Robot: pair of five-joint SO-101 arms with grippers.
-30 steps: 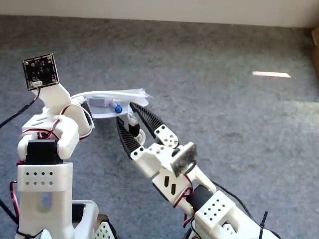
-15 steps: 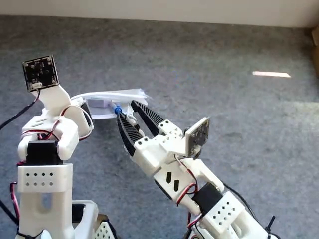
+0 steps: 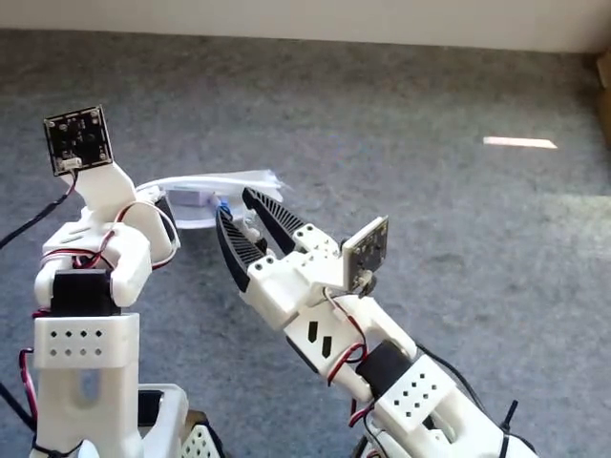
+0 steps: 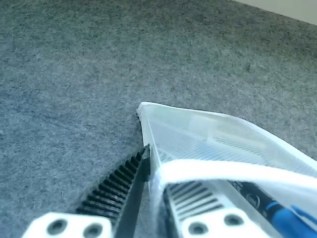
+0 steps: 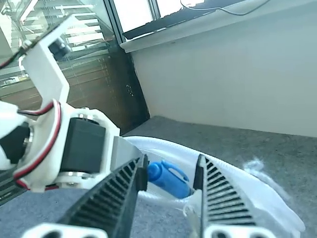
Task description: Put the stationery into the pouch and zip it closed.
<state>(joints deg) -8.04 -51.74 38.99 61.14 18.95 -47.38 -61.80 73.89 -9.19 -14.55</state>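
Firmly, left claw (image 4: 154,171) pinches the pouch (image 4: 213,134) rim; right claw (image 5: 171,159) is partly open at the blue pen (image 5: 166,177).

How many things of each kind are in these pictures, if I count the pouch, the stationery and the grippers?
Pouch: 1
Blue stationery piece, lying in the pouch: 1 (I cannot tell whether there are more inside)
Grippers: 2, the left gripper and the right gripper
Total: 4
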